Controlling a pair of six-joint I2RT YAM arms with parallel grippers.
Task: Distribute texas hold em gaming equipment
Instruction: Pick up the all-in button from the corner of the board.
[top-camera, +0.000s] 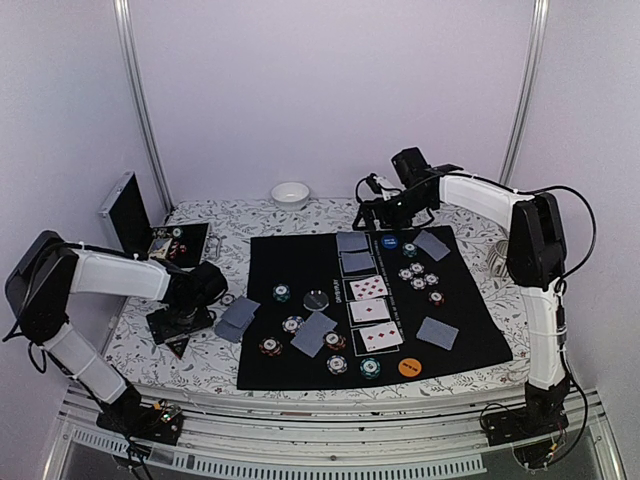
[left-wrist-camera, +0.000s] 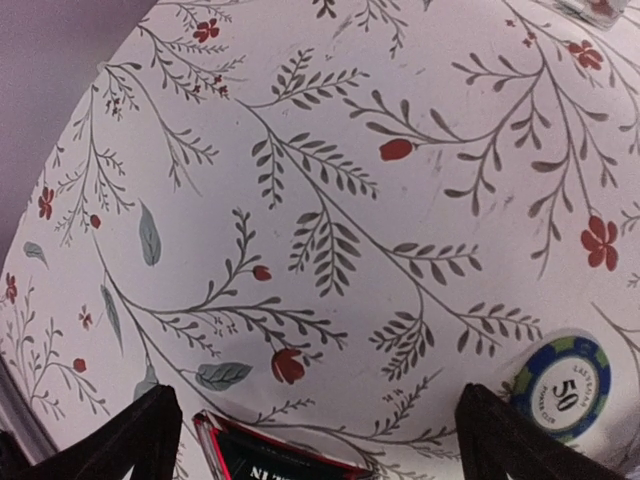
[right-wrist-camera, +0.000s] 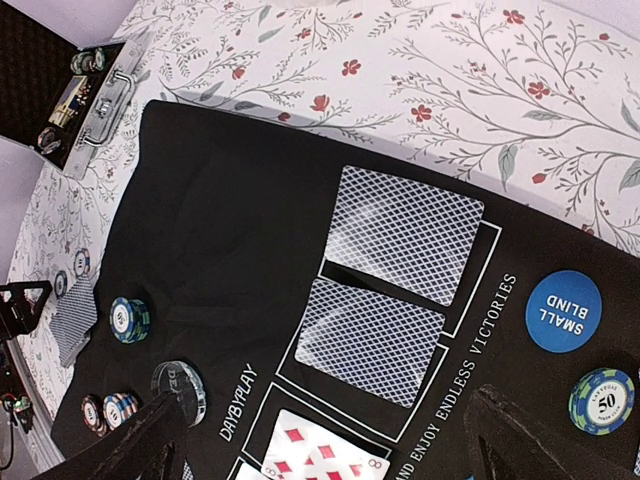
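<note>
So the left gripper (left-wrist-camera: 315, 392) hangs wide open right above the black-red triangle marker (left-wrist-camera: 270, 455) at the table (left-wrist-camera: 400, 200) left, blue-green poker chip (left-wrist-camera: 567, 385) just to its right. The right gripper (right-wrist-camera: 325, 398) is open too, over the far face-down cards (right-wrist-camera: 405, 232).

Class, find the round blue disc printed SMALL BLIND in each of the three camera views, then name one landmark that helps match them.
Top external: the round blue SMALL BLIND disc lies near the far edge of the black mat, right of centre.
Left wrist: not in it.
Right wrist: the disc lies at the right, about mid-height.
Shared landmark: the two face-down grey-blue cards just left of it.
</note>
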